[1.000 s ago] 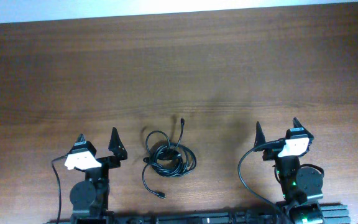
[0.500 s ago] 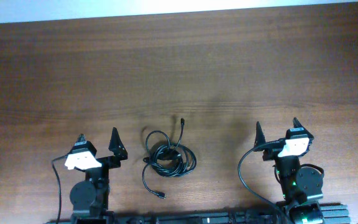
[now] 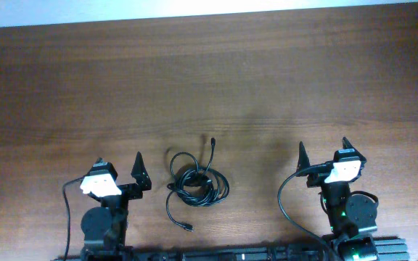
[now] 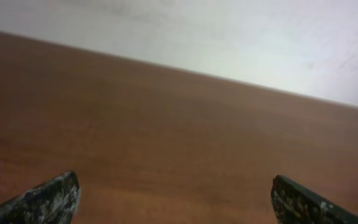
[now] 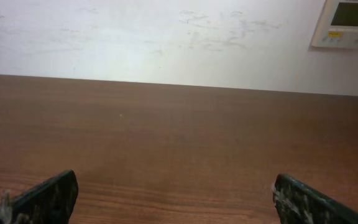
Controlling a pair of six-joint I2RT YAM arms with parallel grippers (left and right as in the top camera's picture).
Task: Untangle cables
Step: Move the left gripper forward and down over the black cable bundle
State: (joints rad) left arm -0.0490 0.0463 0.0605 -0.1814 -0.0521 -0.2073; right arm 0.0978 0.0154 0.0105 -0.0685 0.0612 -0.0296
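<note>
The cables (image 3: 197, 185) lie on the wooden table (image 3: 209, 72) as one tangled coil of thin black cord near the front edge. One plug end (image 3: 213, 141) points to the far side and another (image 3: 189, 228) trails toward the front. My left gripper (image 3: 119, 161) stands open just left of the coil, apart from it. My right gripper (image 3: 323, 145) stands open further off to the right. In both wrist views the left gripper (image 4: 174, 177) and right gripper (image 5: 176, 175) have only bare wood between wide-spread fingers; the cables do not show there.
Both arm bases sit at the front edge, with a thick black robot wire (image 3: 285, 206) looping beside the right arm. A white wall and a wall panel (image 5: 347, 22) lie beyond the table's far edge.
My left gripper has shifted slightly to the right, toward the coil. The right arm and the cables have not moved.
</note>
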